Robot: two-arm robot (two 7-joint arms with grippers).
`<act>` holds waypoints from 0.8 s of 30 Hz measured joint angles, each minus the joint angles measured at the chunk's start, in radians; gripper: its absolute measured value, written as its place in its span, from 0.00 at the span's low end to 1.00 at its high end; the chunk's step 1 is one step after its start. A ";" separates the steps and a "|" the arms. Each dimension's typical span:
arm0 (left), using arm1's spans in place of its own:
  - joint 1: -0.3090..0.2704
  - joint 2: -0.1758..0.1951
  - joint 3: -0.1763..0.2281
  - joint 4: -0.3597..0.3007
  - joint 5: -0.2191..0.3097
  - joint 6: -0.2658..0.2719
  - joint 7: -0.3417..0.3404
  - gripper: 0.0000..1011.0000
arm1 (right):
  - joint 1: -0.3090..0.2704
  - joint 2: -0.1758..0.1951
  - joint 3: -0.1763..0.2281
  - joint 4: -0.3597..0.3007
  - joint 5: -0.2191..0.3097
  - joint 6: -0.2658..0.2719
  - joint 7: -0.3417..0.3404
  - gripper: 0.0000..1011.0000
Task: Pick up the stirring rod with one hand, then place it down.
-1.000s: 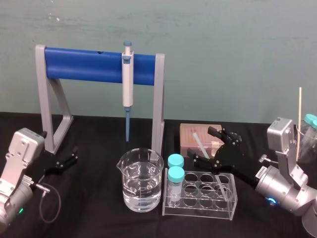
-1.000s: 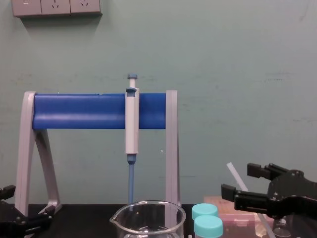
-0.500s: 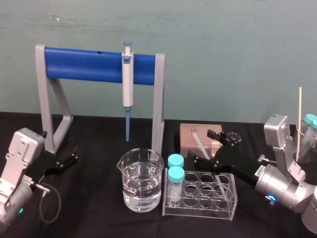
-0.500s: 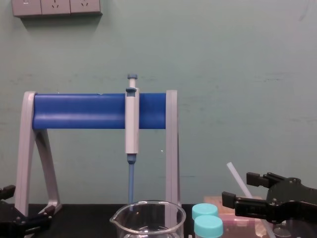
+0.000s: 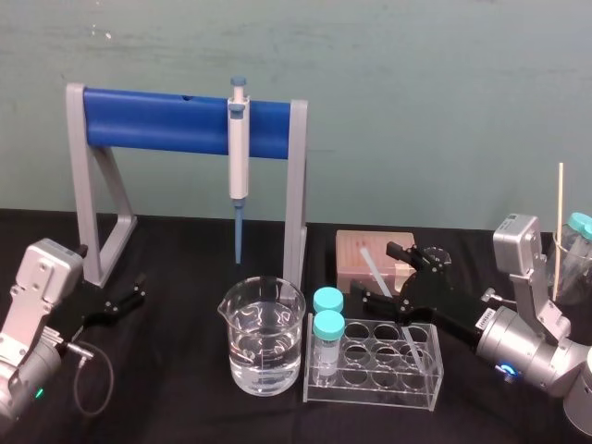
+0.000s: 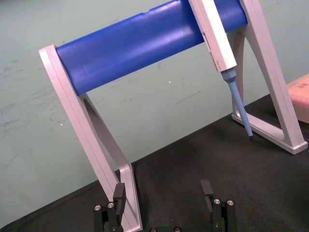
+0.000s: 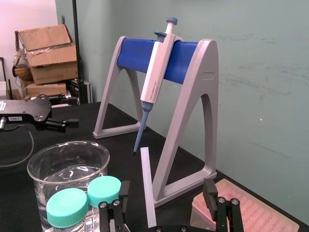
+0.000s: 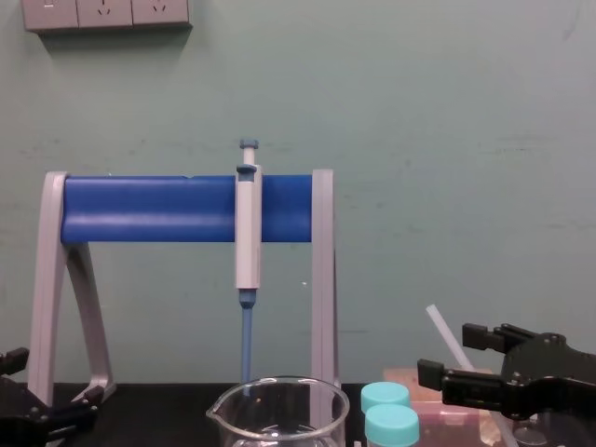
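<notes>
The stirring rod (image 5: 372,266) is a thin translucent white rod leaning in the clear tube rack (image 5: 370,384), its upper end tilted toward the back left. My right gripper (image 5: 377,271) reaches in from the right at the rod's upper part, open. In the right wrist view the stirring rod (image 7: 147,188) rises between the right gripper's (image 7: 166,193) two fingers, touching neither and nearer one of them. The chest view shows the stirring rod (image 8: 445,335) slanting past the right gripper (image 8: 443,350). My left gripper (image 5: 129,296) rests at the far left of the table, open and holding nothing.
A grey stand with a blue bar (image 5: 176,120) holds a blue-tipped pipette (image 5: 239,157) at the back. A beaker of water (image 5: 264,338) stands left of the rack, which holds two teal-capped vials (image 5: 327,326). A pink tip box (image 5: 356,254) lies behind the right gripper. A wooden stick (image 5: 559,231) stands far right.
My right gripper has come down a little and edged left around the rod, staying open. The rod and the left arm have not moved.
</notes>
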 joint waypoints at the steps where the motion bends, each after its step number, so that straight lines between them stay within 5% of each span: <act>1: 0.000 0.000 0.000 0.000 0.000 0.000 0.000 0.99 | 0.000 0.000 0.000 0.000 0.000 0.000 0.000 0.96; 7: 0.000 0.000 0.000 0.000 0.000 0.000 0.000 0.99 | -0.001 0.001 -0.001 -0.001 0.000 -0.001 -0.001 0.84; 24: 0.000 0.000 0.000 0.000 0.000 0.000 0.000 0.99 | -0.001 0.001 -0.001 -0.002 0.000 -0.003 -0.002 0.30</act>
